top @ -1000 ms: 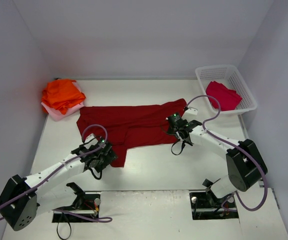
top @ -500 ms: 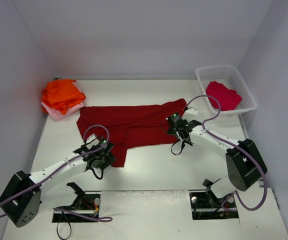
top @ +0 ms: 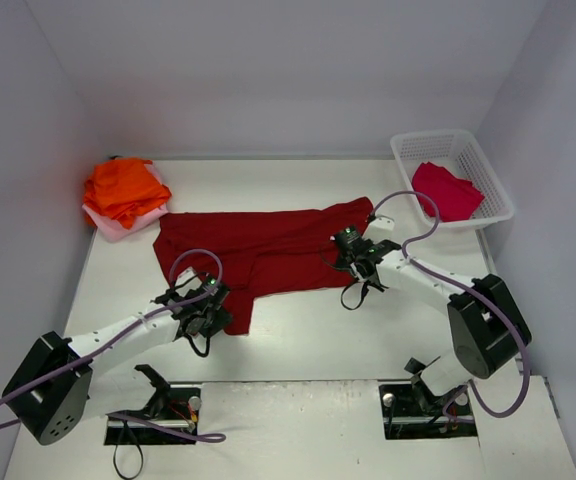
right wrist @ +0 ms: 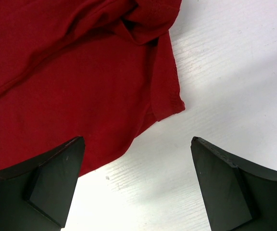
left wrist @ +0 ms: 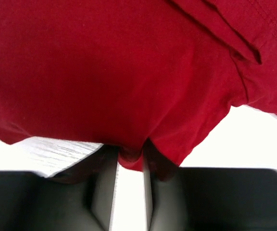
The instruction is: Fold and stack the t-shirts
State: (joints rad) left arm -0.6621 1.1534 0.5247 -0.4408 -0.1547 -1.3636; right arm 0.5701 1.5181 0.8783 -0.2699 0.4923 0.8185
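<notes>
Left claw (left wrist: 129,156) sat near-closed, pinched near hem of dark red t-shirt (top: 268,245) on tabletop (top: 318,330). Right claw (right wrist: 137,144) stood wide apart over shirt's right edge, gripped nothing.

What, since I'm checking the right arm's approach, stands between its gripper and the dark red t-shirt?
Nothing visible: the right gripper hangs open at the edge of the dark red t-shirt, only table beside it.
</notes>
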